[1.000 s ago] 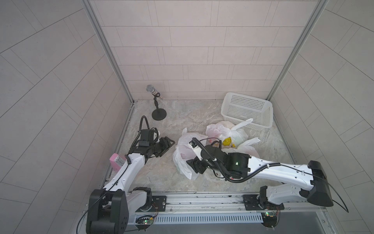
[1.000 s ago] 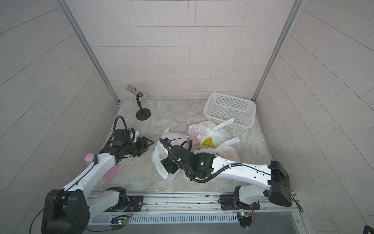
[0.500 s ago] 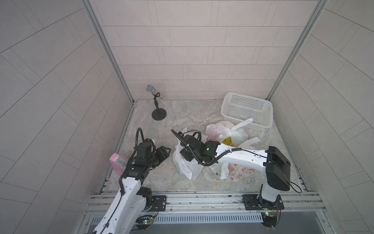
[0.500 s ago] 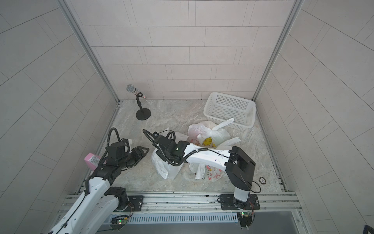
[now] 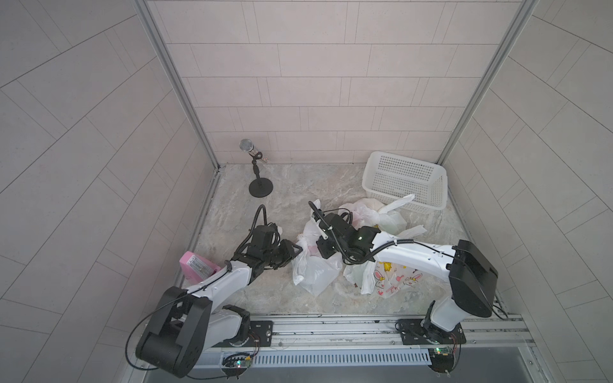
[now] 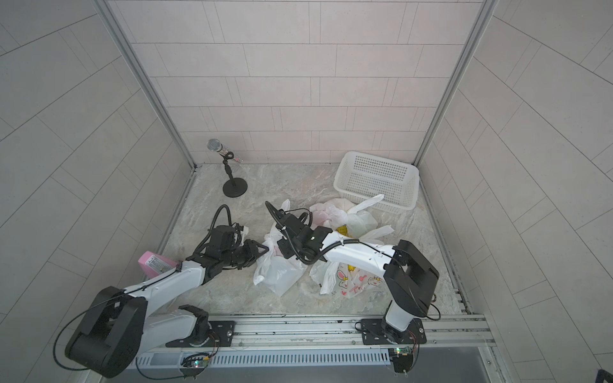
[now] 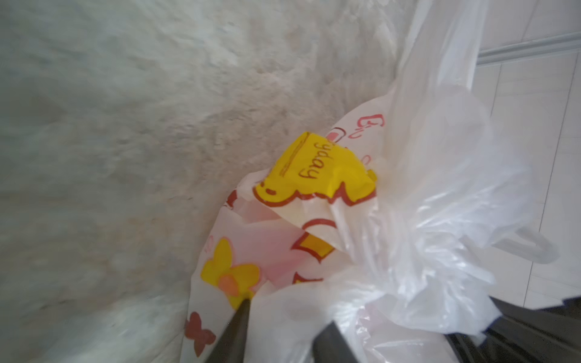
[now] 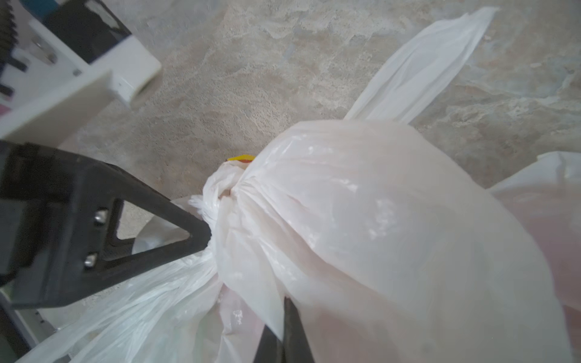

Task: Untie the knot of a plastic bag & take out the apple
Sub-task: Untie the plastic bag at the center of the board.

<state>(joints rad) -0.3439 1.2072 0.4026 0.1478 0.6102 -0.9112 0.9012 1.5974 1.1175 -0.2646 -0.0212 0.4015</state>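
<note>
Top views look down from high; wrist cameras peer close past left pincer (image 7: 284, 328) and right pincer (image 8: 281, 327) onto one bag (image 8: 361, 235)

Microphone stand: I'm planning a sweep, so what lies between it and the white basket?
Only bare marble floor between microphone stand and white basket, in both top views.
</note>
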